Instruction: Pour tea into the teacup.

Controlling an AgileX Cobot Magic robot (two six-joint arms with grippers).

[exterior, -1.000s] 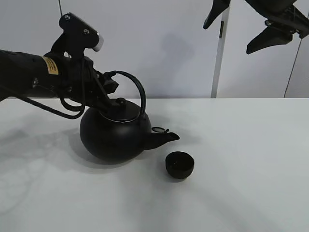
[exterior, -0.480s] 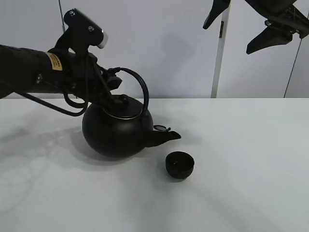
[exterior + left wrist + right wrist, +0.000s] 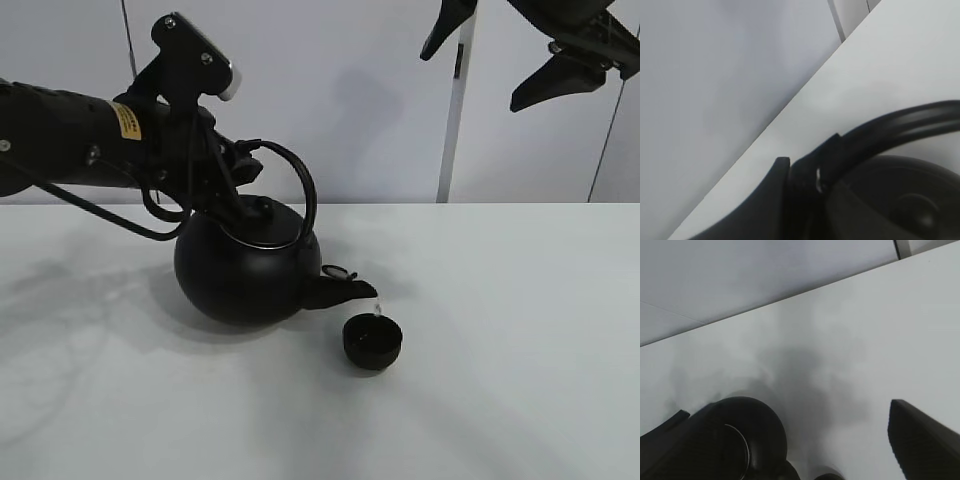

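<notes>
Much bare table (image 3: 520, 390) surrounds teacup (image 3: 372, 341) under kettle (image 3: 240, 285) spout (image 3: 338, 293); left jaws clamp handle (image 3: 900, 123), right jaws gape overhead.

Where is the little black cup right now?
The teacup sits on the white table, a bit right of the middle in the exterior high view, just under the tip of the kettle's spout.

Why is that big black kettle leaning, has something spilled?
Nothing spilled: the left hand tilts the round black kettle by its handle, spout just above the small black cup; the white table looks dry.
</notes>
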